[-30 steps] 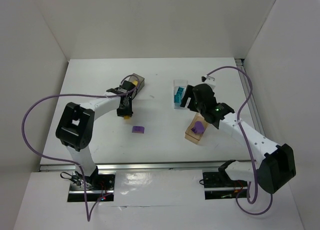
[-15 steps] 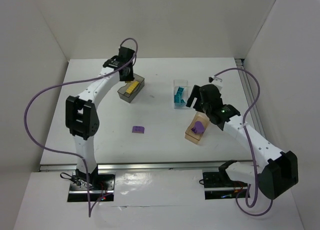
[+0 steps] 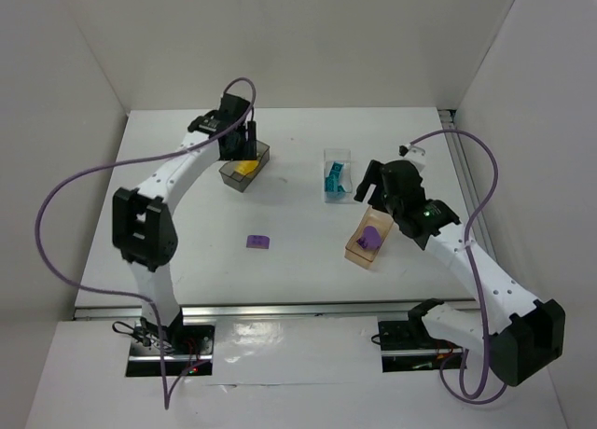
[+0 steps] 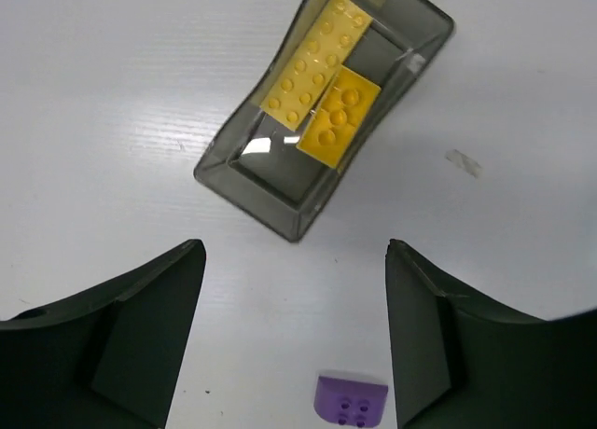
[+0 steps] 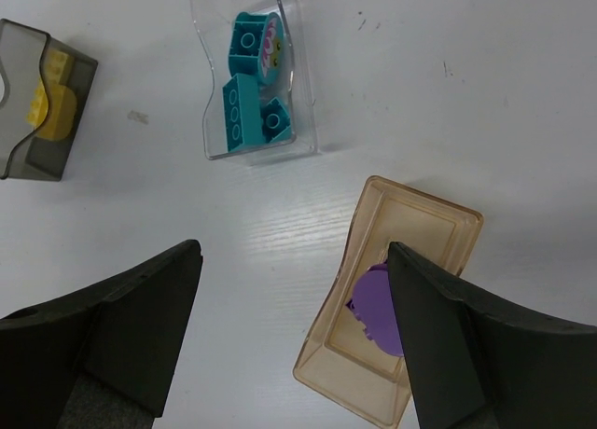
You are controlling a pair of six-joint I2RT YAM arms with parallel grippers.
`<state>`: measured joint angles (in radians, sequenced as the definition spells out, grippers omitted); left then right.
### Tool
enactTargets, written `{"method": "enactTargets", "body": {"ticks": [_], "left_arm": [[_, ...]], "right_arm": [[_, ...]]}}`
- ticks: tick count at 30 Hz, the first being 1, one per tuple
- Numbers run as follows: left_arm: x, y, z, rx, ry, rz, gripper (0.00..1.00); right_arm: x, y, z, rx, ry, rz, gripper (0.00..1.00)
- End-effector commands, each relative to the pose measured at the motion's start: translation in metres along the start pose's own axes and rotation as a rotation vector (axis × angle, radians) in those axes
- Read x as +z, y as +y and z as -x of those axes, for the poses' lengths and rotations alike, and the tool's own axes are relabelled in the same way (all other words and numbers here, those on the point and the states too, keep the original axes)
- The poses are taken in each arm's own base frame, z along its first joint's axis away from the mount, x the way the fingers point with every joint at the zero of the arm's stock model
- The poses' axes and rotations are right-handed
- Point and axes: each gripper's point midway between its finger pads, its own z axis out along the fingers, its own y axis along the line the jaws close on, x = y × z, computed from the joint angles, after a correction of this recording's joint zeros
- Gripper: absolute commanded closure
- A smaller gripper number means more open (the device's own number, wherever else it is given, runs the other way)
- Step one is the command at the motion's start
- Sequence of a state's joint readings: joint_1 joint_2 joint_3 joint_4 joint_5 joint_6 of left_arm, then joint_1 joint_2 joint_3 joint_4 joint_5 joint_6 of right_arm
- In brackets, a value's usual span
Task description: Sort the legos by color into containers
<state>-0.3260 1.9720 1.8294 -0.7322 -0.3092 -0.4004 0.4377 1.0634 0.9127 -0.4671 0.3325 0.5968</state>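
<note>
Currently the left gripper gapes empty over the grey bin with two yellow bricks; the right gripper, also spread, hovers between clear bin and amber bin.

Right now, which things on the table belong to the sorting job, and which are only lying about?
Belong to the job:
- grey bin holding yellow legos
- clear bin holding teal legos
- amber bin holding a purple lego
- loose purple lego on the table

Just lying about:
- purple cables of the arms
- small mark beside the grey bin
</note>
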Motion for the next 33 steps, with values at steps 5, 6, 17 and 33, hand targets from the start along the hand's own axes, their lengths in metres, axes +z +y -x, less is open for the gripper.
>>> {"method": "enactTargets", "body": {"ticks": [5,6,17,33], "left_arm": [[-0.063,-0.02,-0.124,0.008,0.103,-0.038,0.19],[-0.064,-0.016,-0.136,-0.013,0.121,-0.011,0.18],[-0.102,0.032,-0.113,-0.268,0.05,0.052,0.14],[-0.12,0.122,-0.076,-0.428,-0.013,0.039,0.13]], "right_arm": [[0.006,-0.005,-0.021,-0.03,0.063,0.01,0.12],[0.006,-0.001,-0.02,-0.041,0.062,0.031,0.11],[-0.013,0.142,-0.145,-0.657,0.322,0.533,0.1],[0.082,0.218,-0.247,-1.016,0.343,0.537,0.06]]}}
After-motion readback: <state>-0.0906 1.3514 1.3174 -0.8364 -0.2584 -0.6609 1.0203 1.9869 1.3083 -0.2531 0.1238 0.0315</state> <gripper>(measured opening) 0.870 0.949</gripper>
